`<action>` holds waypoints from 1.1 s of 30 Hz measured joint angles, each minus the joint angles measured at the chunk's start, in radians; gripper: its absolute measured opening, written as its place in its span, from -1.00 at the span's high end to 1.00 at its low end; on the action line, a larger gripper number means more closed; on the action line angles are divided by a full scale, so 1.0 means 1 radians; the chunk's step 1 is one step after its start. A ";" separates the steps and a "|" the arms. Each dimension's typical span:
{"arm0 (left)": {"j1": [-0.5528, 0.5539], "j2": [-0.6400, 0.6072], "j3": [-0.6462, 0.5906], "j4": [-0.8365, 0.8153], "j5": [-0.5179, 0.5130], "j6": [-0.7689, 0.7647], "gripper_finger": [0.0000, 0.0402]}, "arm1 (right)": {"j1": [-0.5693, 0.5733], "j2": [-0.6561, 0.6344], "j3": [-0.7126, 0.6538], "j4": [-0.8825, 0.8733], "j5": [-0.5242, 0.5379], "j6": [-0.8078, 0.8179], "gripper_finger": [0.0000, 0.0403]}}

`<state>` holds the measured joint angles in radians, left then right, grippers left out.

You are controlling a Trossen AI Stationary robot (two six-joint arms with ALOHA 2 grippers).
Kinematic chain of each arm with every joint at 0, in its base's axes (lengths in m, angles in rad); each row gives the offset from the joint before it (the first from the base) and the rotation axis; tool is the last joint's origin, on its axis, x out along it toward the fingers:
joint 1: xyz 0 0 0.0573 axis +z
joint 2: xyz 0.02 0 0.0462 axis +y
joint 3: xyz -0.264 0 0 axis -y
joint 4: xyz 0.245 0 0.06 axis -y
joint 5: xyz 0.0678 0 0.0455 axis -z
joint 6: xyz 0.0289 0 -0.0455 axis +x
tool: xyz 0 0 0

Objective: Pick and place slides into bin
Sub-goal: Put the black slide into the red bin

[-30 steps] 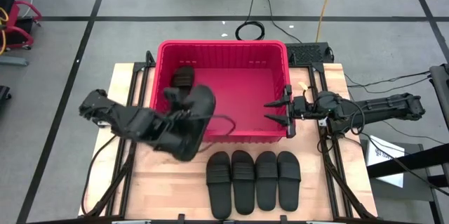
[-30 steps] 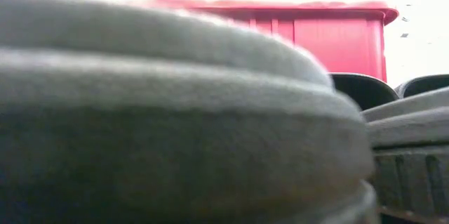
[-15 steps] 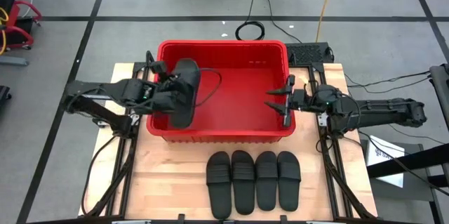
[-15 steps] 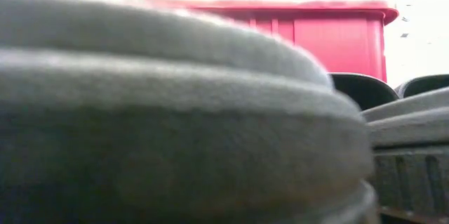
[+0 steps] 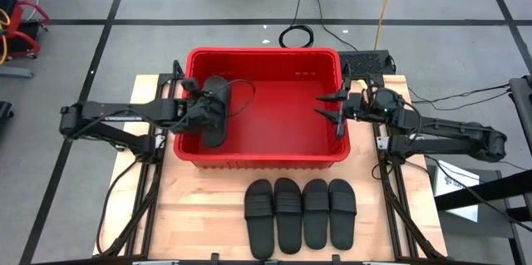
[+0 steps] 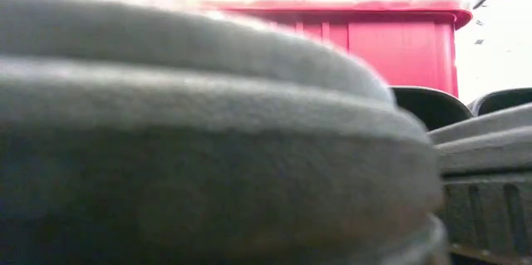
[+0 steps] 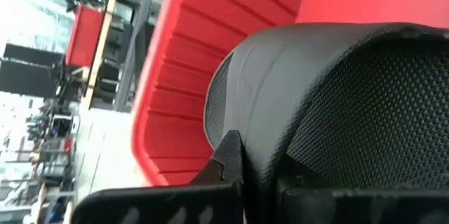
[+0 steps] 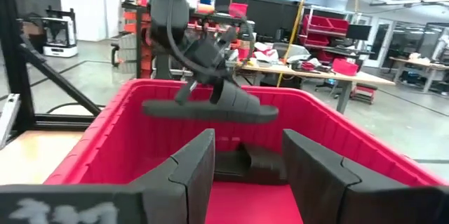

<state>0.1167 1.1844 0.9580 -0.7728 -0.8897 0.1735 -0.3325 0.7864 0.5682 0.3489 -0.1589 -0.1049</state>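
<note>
My left gripper (image 5: pixel 197 109) clamped on slide (image 5: pixel 214 111), holding it above left half of bin (image 5: pixel 264 160), clear of floor. Another slide (image 8: pixel 245 162) lies flat on bin floor beneath. My right gripper (image 5: pixel 333 106) hovers over bin's right rim, fingers partly open, nothing between. Four slides (image 5: pixel 301 213) in row on table (image 5: pixel 199 215), just in front of bin, side by side.

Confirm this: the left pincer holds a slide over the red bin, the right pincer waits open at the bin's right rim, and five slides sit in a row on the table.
Wrong on one count: the high view shows four slides in the row, not five. The left pincer does hold a slide over the red bin, and the right pincer waits open at its right rim.
</note>
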 joint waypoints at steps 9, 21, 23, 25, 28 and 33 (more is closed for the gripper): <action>0.063 0.067 -0.078 0.034 0.065 0.002 0.98 | -0.036 0.001 0.000 -0.031 -0.002 0.014 0.23; 0.075 0.112 -0.189 0.090 0.128 -0.031 0.97 | -0.035 0.001 0.000 -0.049 -0.003 0.014 0.23; 0.073 0.112 -0.200 0.088 0.139 -0.044 0.98 | -0.035 0.001 0.000 -0.049 -0.003 0.014 0.23; 0.070 0.112 -0.203 0.089 0.141 -0.053 0.96 | -0.035 0.002 0.000 -0.048 -0.003 0.014 0.23; 0.052 0.113 -0.202 0.086 0.144 -0.068 0.92 | -0.035 0.002 0.000 -0.057 -0.002 0.014 0.23; 0.009 0.113 -0.188 0.076 0.152 -0.081 0.93 | -0.035 0.003 0.000 -0.063 -0.002 0.014 0.23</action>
<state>0.1255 1.2976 0.7702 -0.6969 -0.7381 0.0927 -0.3679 0.7891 0.5682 0.2859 -0.1608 -0.0906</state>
